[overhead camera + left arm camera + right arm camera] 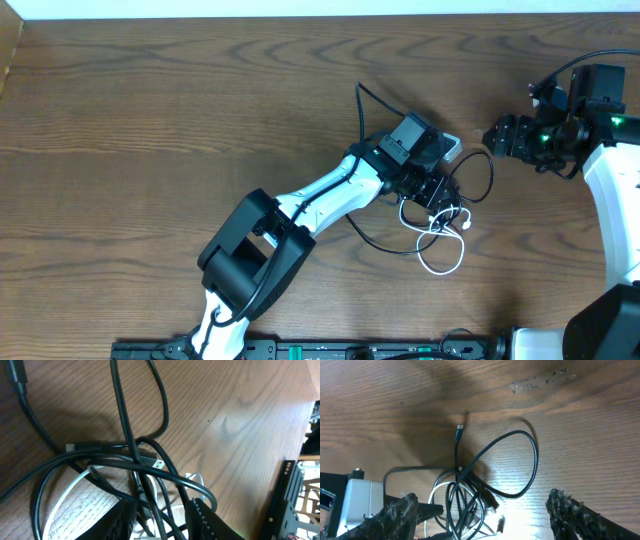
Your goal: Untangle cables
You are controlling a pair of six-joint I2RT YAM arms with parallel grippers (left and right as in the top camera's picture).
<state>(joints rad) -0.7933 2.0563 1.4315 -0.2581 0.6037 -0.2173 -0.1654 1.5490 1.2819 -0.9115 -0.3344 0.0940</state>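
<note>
The cables lie in one tangle right of the table's middle. The black cable (488,175) loops out to the right, and the white cable (447,262) curls at the near side. My left gripper (432,190) is held over the tangle. In the left wrist view its jaws (162,525) stand partly apart, open, with several black cable (125,425) strands and the white cable (65,492) running loosely between them. A metal plug (155,463) lies just ahead. My right gripper (492,137) hovers to the right, open and empty (487,520), above bare table behind the black loop (535,460) and the white cable (434,492).
The left arm (300,205) lies diagonally across the wooden table (150,120) from the near edge. A black rail (300,350) runs along the front edge. The right arm's white body (615,200) stands at the right edge. A thin black cord end (361,92) points toward the back.
</note>
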